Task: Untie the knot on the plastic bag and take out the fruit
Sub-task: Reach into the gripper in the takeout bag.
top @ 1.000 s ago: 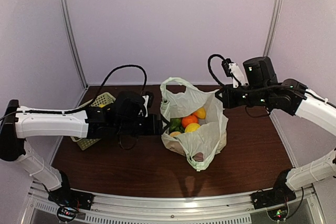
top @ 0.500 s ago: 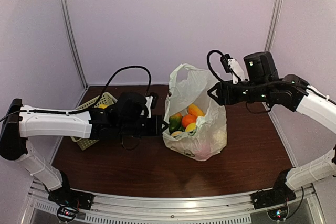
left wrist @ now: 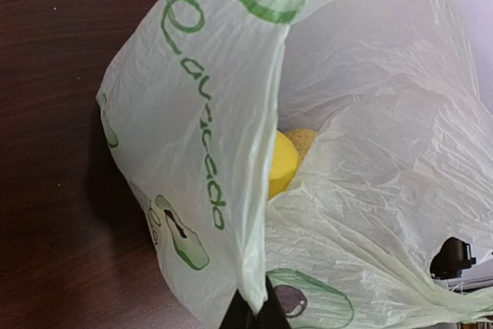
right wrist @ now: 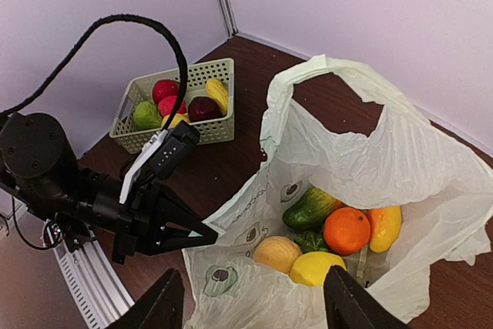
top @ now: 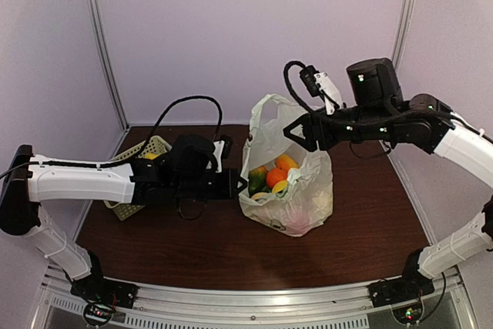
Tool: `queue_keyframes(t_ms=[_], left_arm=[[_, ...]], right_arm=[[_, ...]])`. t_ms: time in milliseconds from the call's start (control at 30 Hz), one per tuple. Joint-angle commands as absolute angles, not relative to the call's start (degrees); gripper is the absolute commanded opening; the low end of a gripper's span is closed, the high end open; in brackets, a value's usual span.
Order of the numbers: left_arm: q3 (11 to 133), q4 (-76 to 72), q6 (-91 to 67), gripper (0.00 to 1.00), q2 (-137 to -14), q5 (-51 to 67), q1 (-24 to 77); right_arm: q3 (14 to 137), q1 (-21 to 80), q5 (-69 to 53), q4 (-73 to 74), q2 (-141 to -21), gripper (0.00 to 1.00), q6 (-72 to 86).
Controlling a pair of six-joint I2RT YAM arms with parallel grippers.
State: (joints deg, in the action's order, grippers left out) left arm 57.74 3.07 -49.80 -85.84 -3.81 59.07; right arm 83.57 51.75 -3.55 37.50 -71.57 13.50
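the plastic bag stands open-mouthed at the middle of the dark bench, with no knot to be seen and one handle loop rising free. the left gripper, pressed together, pinches the bag's rim at its side; the right gripper hangs above the opening, fingers spread and nothing between them. the fruit lies piled in the bottom of the bag: an orange, a yellow lemon-like piece, a peach-coloured one and a long green piece. the film looks thin, limp and slippery, likely to sag shut or tear if dragged, so a hold seems safest at the rim or the handle. the fruit looks light, smooth and firm, and apt to roll; the orange, lying uppermost and unobstructed, seems best taken from above across its widest part. a slotted basket of other pieces sits at the left, well apart from the bag
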Motion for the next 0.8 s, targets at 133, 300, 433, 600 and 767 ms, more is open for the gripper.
queue_keyframes(t_ms=[133,300,433,600,767], left_arm=[[57.4,0.4,-49.2,0.00,-84.4,-3.8,59.0],[57.5,0.4,-49.4,0.00,-84.8,-3.6,59.0],[57.4,0.4,-49.5,0.00,-84.8,-3.7,59.0],[57.4,0.4,-49.5,0.00,-84.9,-4.4,59.1],[57.4,0.5,-49.7,0.00,-85.0,-5.5,59.0]], right_arm=[[82.6,53.3,-0.3,35.2,-82.6,0.62,11.4],[80.8,52.0,-0.3,31.2,-88.4,0.53,12.1],[80.8,50.0,-0.3,30.6,-93.1,0.47,12.1],[79.3,48.0,-0.3,29.9,-96.6,0.43,11.5],[74.3,47.7,2.2,28.9,-97.9,0.43,11.4]])
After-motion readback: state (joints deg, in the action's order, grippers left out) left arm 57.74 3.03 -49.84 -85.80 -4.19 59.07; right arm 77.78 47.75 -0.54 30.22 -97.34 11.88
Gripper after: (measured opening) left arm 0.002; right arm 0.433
